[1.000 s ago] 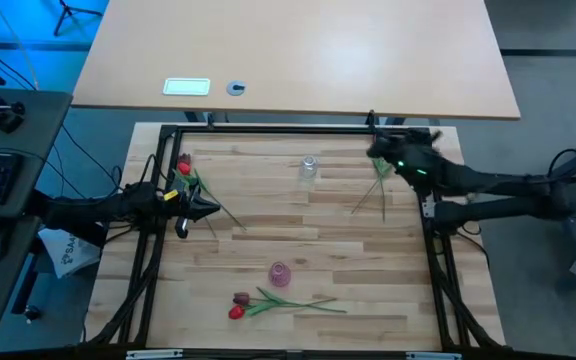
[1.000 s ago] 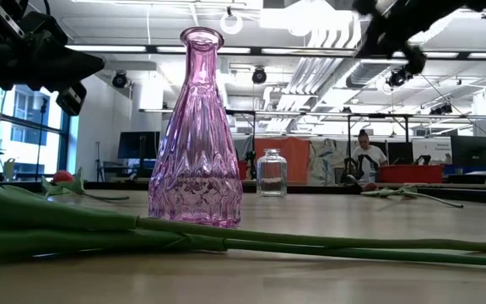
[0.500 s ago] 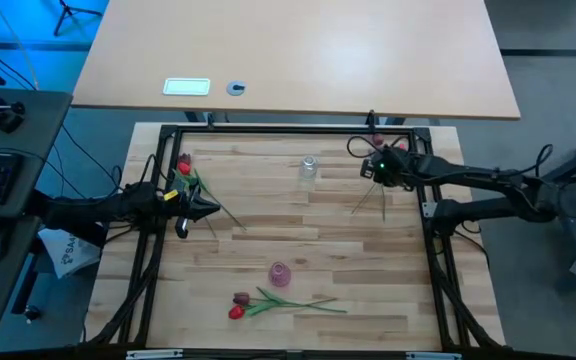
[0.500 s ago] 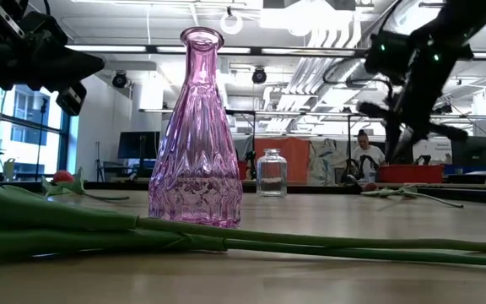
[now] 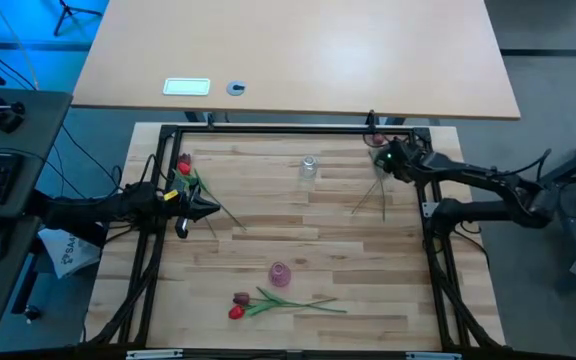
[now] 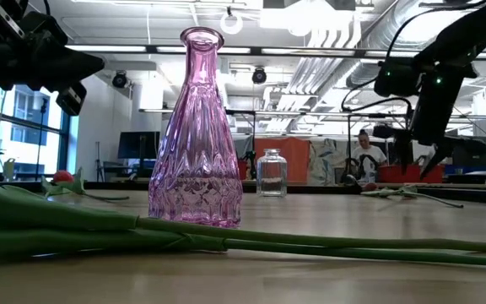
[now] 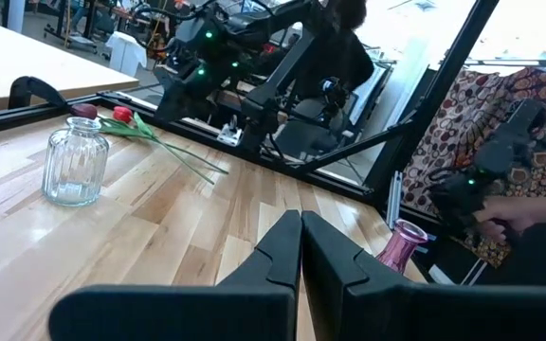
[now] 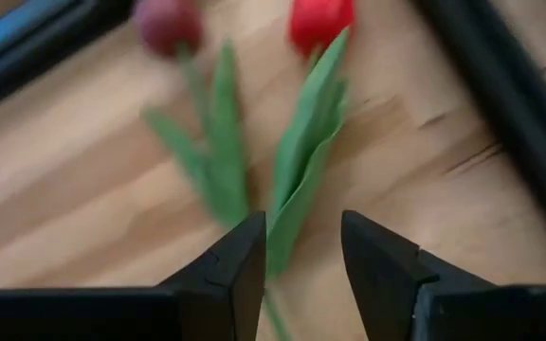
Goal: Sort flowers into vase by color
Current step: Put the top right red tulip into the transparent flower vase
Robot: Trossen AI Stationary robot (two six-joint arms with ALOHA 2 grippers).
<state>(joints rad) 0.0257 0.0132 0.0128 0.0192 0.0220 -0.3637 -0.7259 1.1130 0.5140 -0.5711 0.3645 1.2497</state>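
Note:
Two tulips, one maroon (image 8: 164, 21) and one red (image 8: 320, 21), lie flat on the table at the far right (image 5: 373, 193). My right gripper (image 8: 301, 254) hangs open just above them, pointing down, its fingers on either side of the red tulip's leaf; it also shows in the low view (image 6: 417, 165). A second pair of tulips (image 5: 186, 172) lies at the far left and a third pair (image 5: 268, 303) near the front edge. The pink vase (image 5: 280, 273) and the clear vase (image 5: 310, 168) stand upright. My left gripper (image 7: 301, 248) is shut and empty at the table's left (image 5: 206, 208).
A black frame (image 5: 268, 130) runs round the wooden table; its far right bar lies close to my right gripper. A person (image 7: 529, 213) shows beyond the table in the left wrist view. A larger table (image 5: 298, 50) stands behind.
My right gripper has come down from high above the far right corner toward the pair of tulips there, tipping until it points down at them. The flowers and vases have stayed put.

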